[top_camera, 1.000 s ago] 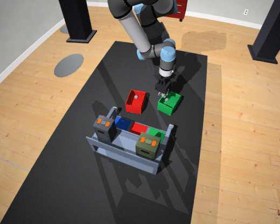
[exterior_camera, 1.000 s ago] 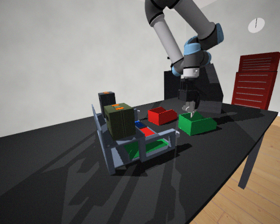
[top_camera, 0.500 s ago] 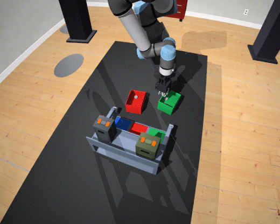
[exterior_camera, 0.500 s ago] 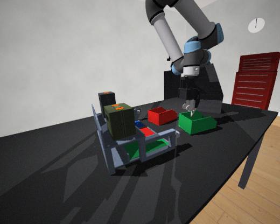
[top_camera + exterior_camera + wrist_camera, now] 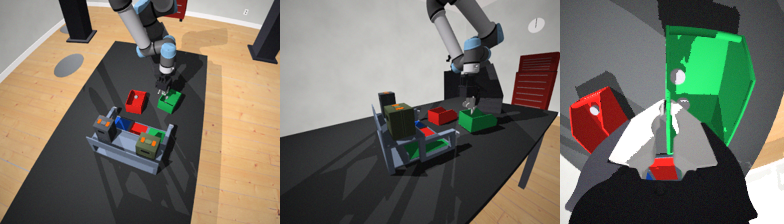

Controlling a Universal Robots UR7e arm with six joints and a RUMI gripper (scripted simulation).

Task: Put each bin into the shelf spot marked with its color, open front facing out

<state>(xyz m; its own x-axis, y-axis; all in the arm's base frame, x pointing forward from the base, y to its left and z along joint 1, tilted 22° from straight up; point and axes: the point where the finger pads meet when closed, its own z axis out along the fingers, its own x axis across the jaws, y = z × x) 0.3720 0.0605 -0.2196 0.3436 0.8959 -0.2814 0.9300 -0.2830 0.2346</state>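
My gripper is shut on a side wall of the green bin, one finger on each side of it. The bin looks level and at most slightly off the table; grey round parts lie inside. The red bin stands on the table beside it, with a grey part inside. The grey-blue shelf shows a blue mark, a red mark and a green mark, with no bin on them.
A dark grey box and an olive box with orange latches stand on the shelf's upper board, above and beside the marks. The shelf's end frames rise at both sides. The red bin is close to the green one.
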